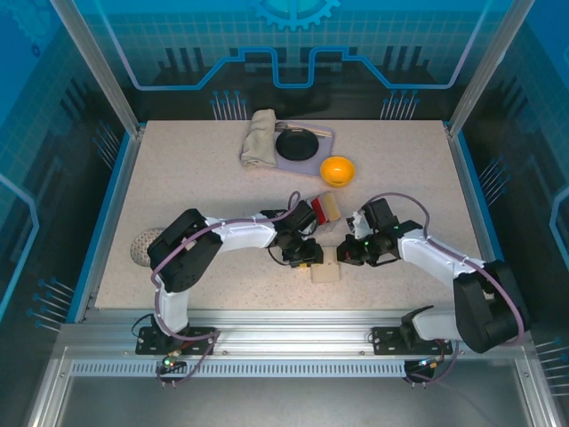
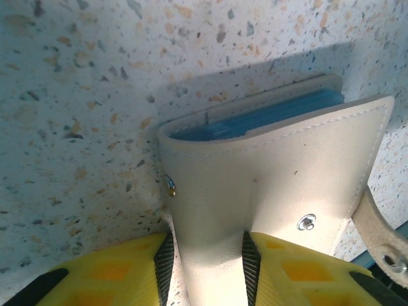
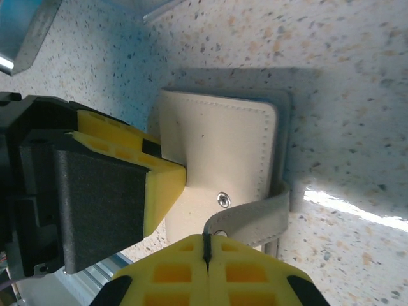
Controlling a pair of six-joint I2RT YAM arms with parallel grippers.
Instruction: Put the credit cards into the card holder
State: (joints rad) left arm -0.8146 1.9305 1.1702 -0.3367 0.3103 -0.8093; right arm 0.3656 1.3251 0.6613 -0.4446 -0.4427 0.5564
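Observation:
The beige card holder (image 1: 325,270) lies on the table between both grippers, its grey-blue inside (image 2: 255,118) just showing at the far edge. My left gripper (image 2: 207,261) is closing on the holder's cover (image 2: 280,166) and pinches it into a raised fold. My right gripper (image 3: 207,245) is shut on the tip of the holder's snap strap (image 3: 261,213), which curls up from the side. The snap stud (image 3: 222,199) is uncovered. The left gripper's yellow finger (image 3: 162,182) presses the cover from the left. A red card and a tan card stand in the small box (image 1: 325,209) behind.
At the back of the table are a folded towel (image 1: 260,138), a black dish (image 1: 298,144) on a grey mat, and an orange bowl (image 1: 338,169). A speckled ball (image 1: 142,246) sits by the left arm. The front rail runs close in front of both grippers.

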